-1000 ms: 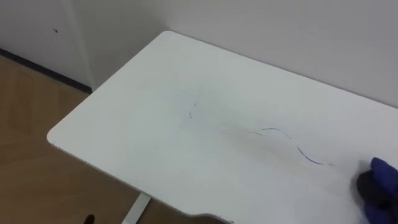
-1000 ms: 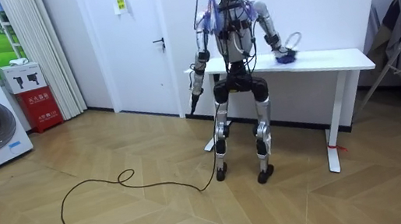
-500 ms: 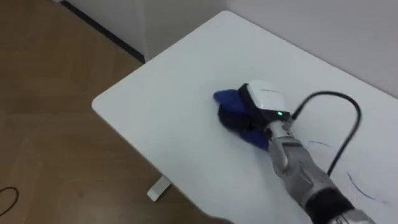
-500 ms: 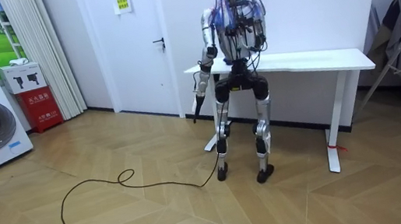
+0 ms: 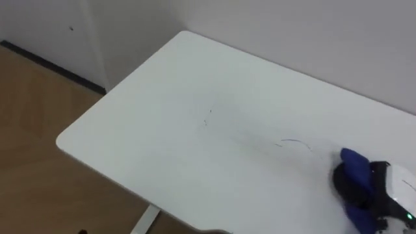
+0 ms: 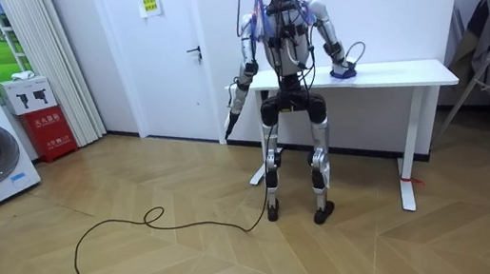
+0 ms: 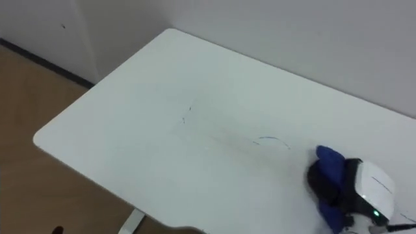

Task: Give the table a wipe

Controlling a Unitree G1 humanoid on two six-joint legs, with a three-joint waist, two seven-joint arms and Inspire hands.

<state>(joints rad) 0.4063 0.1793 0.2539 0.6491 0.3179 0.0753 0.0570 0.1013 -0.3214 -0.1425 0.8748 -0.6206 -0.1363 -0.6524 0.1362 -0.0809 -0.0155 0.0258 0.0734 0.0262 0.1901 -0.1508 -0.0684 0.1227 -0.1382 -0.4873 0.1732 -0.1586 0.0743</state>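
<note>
- Wiping is the step in hand: the robot stands at the long white rectangular bench [image 5: 130,130], before its left part.
- The right robot hand [image 7: 365,187] is low over the bench on the right side, clenched round the soft blue cloth [image 7: 327,161], which lies on the surface.
- The left robot hand [image 6: 230,126] hangs beside the bench end, open.
- A thin blue curved pen line [image 5: 296,142] lies just left of the cloth, and a small dark mark [image 5: 207,119] lies farther left. I judge that the next move needs a pressed sweep leftward over both.
</note>
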